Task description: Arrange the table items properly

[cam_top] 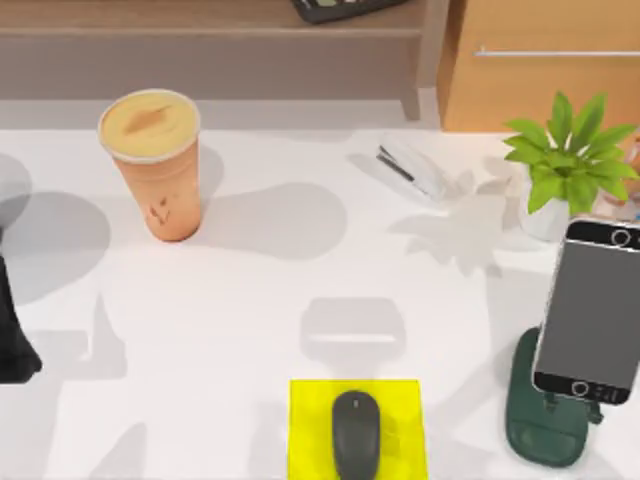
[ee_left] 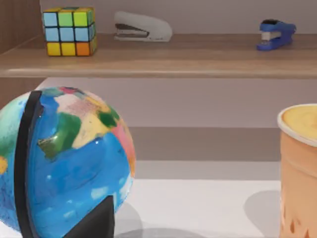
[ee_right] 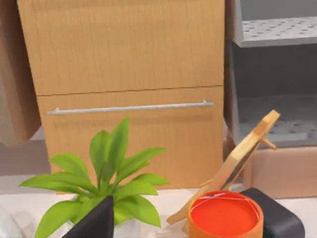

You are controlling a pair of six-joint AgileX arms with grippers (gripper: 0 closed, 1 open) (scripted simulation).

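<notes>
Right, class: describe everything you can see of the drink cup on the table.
The drink cup is tall and tapered, wider at the top, orange-tan with a small dark mark on its side. A pale rim surrounds a yellowish top. It looks like paper or plastic. It stands upright on the white table toward the top view's back left, casting a shadow to its right. Nothing touches it. In the left wrist view it stands apart from a globe.
</notes>
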